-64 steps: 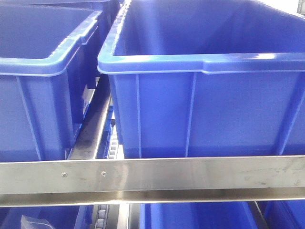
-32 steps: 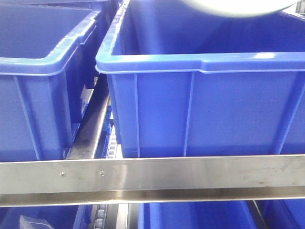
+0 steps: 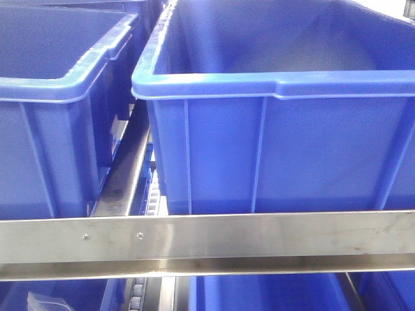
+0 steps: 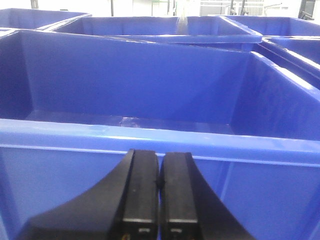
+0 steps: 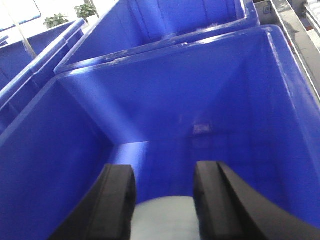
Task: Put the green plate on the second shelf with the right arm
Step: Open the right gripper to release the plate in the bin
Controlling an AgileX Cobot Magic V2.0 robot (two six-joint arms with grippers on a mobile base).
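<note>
On the shelf, the front view is mostly just two big blue bins: the right bin fills most of the picture and the left bin is cut off at the edge, with a steel rail running across below them. More blue shows under the rail but it's cropped, can't tell what's in there. No arm shows up from that angle, and the plate is just a dim greyish shape inside the right bin.

The right wrist view looks down into a deep blue bin, and the green plate only peeks in as a pale blurry patch at the bottom edge, sitting between the two fingers of the right tool. The fingers are spread apart either side of it; whether they actually touch the plate, can't tell.

The left tool has its fingers pressed together with nothing between them, hovering just in front of a bin's rim.
</note>
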